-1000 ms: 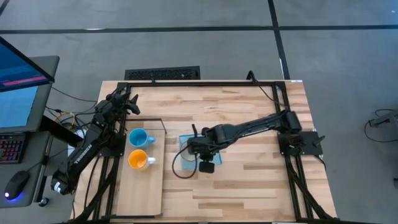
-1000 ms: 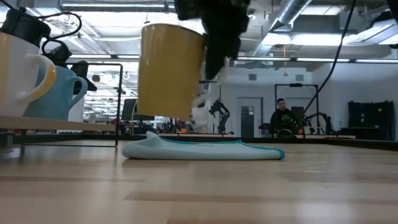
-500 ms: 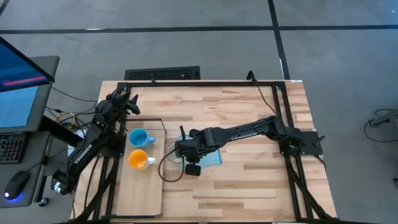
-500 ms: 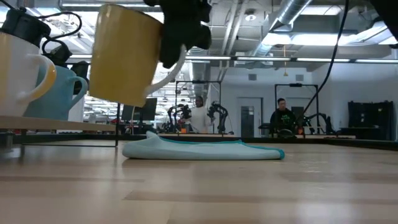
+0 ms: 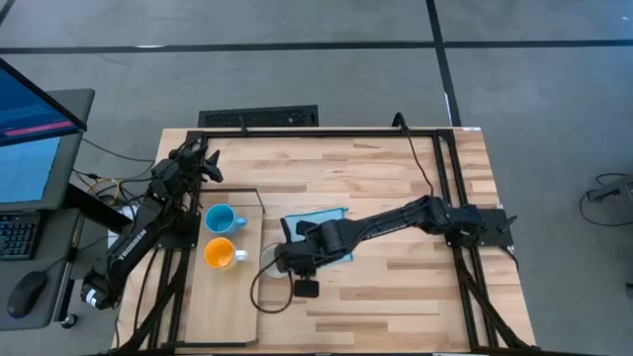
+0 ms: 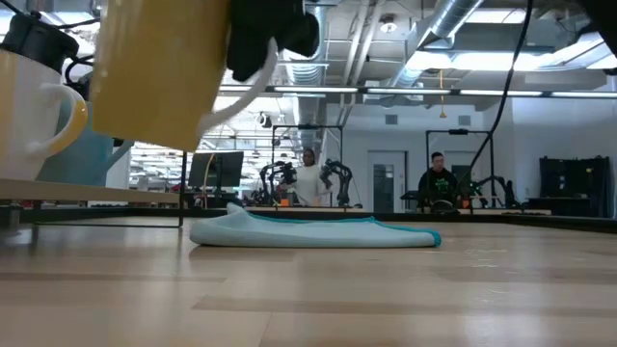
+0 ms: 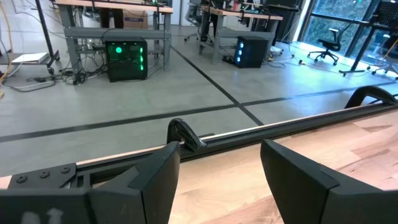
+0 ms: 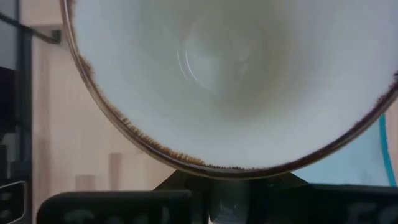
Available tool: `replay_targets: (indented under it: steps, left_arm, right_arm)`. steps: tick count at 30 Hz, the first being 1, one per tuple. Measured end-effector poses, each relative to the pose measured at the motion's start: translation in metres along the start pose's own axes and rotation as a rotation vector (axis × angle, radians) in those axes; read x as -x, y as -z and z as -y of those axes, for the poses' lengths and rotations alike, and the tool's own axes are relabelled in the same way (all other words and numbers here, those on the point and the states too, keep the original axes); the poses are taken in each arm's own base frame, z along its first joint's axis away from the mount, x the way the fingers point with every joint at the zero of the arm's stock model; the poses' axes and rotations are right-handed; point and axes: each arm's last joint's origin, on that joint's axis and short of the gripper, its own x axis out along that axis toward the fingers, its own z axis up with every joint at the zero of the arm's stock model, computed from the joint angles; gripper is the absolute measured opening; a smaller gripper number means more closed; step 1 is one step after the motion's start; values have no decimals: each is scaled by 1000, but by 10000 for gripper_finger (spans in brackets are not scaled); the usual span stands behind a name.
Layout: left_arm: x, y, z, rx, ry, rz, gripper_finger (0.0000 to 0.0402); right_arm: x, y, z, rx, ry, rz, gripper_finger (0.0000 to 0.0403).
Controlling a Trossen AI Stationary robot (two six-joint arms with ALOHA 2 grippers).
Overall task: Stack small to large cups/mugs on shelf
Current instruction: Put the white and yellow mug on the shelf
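My right gripper [image 5: 289,259] is shut on the large cream mug [image 6: 159,72], which hangs in the air just right of the pale wood shelf [image 5: 223,307]. The right wrist view looks into the mug's white inside [image 8: 236,74]. On the shelf's far part stand the light blue mug [image 5: 220,219] and the orange mug [image 5: 220,254], upright on their bases. My left gripper [image 7: 217,180] is open with nothing between its fingers, at the table's far left corner [image 5: 203,163]. My right gripper holds the cream mug by its white handle [image 6: 246,92], near the handle's upper end. The fingers come from above, slanting down toward the table's left. The mug is lifted clear and tilted, hanging below and beside the fingers. The gripper's own body hides the fingertips.
A blue cloth [image 5: 321,229] lies flat on the table under the right arm. The shelf's thin black wire frame [image 5: 237,193] stands at its far end. Bare wood tabletop [image 5: 396,297] stretches to the right and near side. People show in the room beyond.
My right gripper has carried the cream mug from above the blue cloth toward the table's left and near edges, to the shelf's right side. The mug has stayed lifted and tilted.
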Motion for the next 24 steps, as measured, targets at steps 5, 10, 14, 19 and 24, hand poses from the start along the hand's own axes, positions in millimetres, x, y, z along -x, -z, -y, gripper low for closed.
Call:
replay_targets:
  steps: [5, 10, 14, 19, 24]
  left_arm:
    - [0, 0, 0, -1, 0, 0, 217]
    - [0, 0, 0, 2, 0, 0, 217]
    - [0, 0, 0, 2, 0, 0, 217]
    - [0, 0, 0, -2, 0, 0, 217]
    - [0, 0, 0, 0, 0, 0, 217]
  right_arm:
    - [1, -1, -11, 13, -4, 42, 67]
    - [1, -10, -10, -36, -6, 134, 67]
    - [2, -15, -11, -53, -22, 177, 67]
    - [2, -14, -19, -53, -41, 187, 67]
    - [4, -13, -32, -33, -62, 213, 67]
